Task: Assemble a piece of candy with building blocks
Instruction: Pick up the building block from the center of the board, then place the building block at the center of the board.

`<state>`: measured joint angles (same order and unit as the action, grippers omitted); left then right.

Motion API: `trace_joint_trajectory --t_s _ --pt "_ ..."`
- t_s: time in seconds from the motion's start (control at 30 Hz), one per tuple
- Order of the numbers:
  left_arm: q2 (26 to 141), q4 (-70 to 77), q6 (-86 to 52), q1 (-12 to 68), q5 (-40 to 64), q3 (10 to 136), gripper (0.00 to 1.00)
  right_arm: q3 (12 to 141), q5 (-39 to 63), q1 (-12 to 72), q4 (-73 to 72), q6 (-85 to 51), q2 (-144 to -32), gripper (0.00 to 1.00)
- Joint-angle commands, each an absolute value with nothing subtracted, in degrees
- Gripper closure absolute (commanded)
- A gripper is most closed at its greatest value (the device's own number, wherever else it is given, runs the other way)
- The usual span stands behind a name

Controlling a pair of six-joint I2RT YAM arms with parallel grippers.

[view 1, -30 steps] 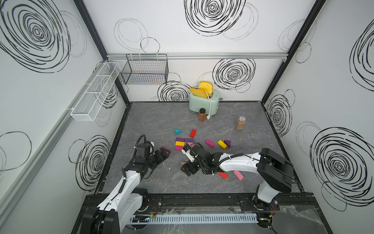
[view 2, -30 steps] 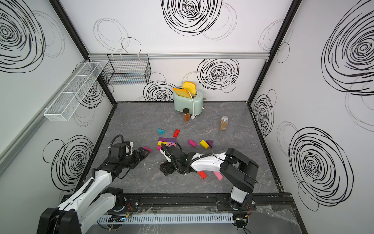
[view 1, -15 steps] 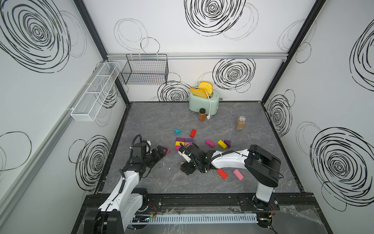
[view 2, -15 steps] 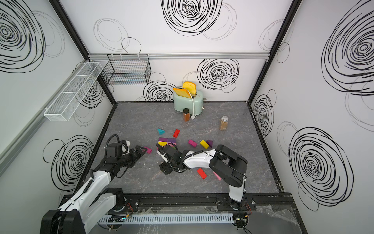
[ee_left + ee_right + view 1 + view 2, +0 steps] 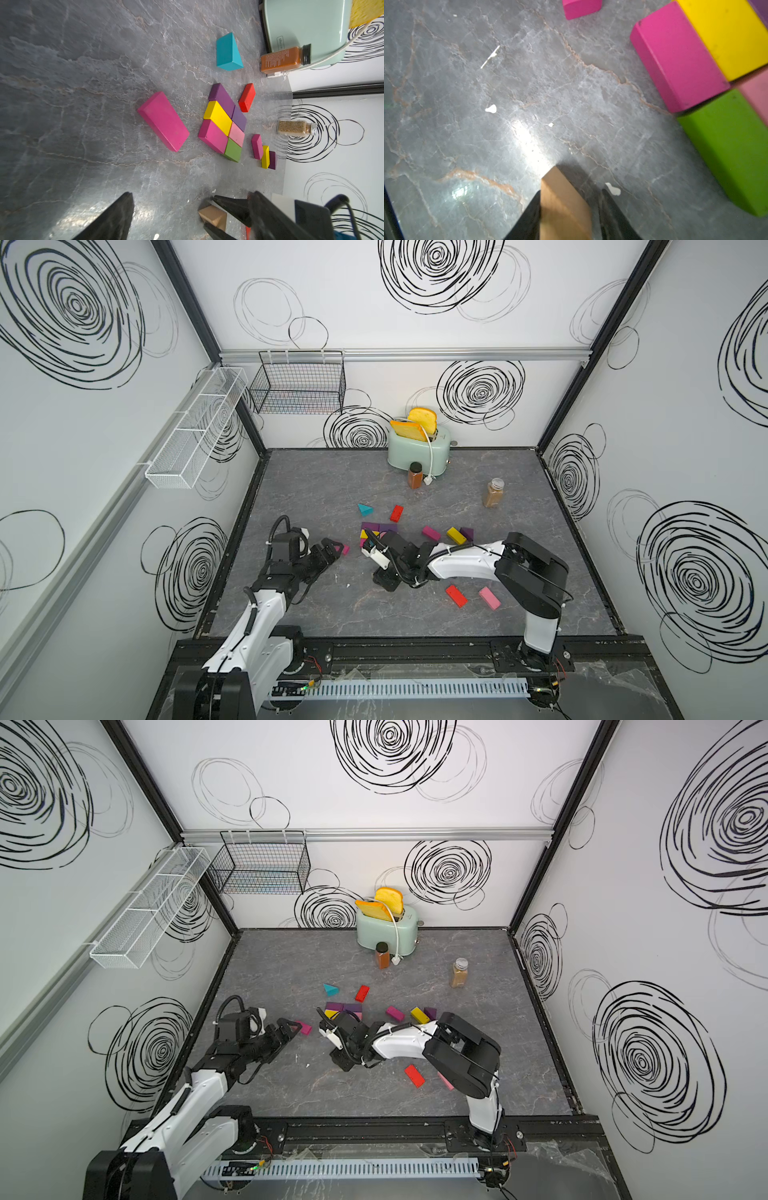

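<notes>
My right gripper [image 5: 385, 578] points down at the floor, shut on a tan wedge [image 5: 562, 205] that shows in both wrist views and is hidden in both top views. My left gripper [image 5: 333, 546] is open, low over the floor, with a loose magenta brick [image 5: 345, 549] just past its fingertips. Several bricks lie packed flat together [image 5: 223, 122]: purple, yellow, magenta, pink and green. The right gripper stands just in front of this cluster. Loose blocks lie around: a teal wedge [image 5: 365, 510], a red brick [image 5: 396, 513], and magenta [image 5: 431, 533], yellow [image 5: 456, 535] and purple [image 5: 467, 533] bricks.
A red brick [image 5: 456, 596] and a pink brick [image 5: 489, 598] lie near the right arm's elbow. A mint toaster [image 5: 419, 448] stands at the back wall, with two spice jars [image 5: 414, 475] [image 5: 493, 493] in front. Wire baskets [image 5: 299, 383] hang on the walls.
The right gripper's jaws have come together on the tan wedge, and that arm's elbow has swung left. The left arm has barely moved.
</notes>
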<state>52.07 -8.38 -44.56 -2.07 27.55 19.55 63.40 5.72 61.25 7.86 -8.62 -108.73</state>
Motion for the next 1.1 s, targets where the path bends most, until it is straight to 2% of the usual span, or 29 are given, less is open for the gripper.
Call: trace_joint_trajectory --t_s 0.0,0.13,0.43,0.8,1.07 --pt "52.2 -5.5 -43.9 -2.6 28.3 20.5 0.09 66.0 4.9 61.0 12.4 -3.2 -109.6 0.61" --pt "52.1 -5.5 -43.9 -2.7 28.3 20.4 0.09 67.1 5.2 60.7 13.5 0.2 -109.7 0.68" --pt "51.3 -5.6 -43.8 -2.7 28.5 20.5 0.09 72.7 6.4 59.3 16.2 12.2 -112.2 0.73" --pt "51.0 -5.4 -43.8 -2.7 28.5 20.4 0.09 77.4 7.0 56.9 18.5 17.4 -115.9 0.72" --pt "51.0 -5.4 -43.8 -2.7 28.7 20.5 0.09 77.4 6.4 56.9 17.4 17.5 -115.7 0.66"
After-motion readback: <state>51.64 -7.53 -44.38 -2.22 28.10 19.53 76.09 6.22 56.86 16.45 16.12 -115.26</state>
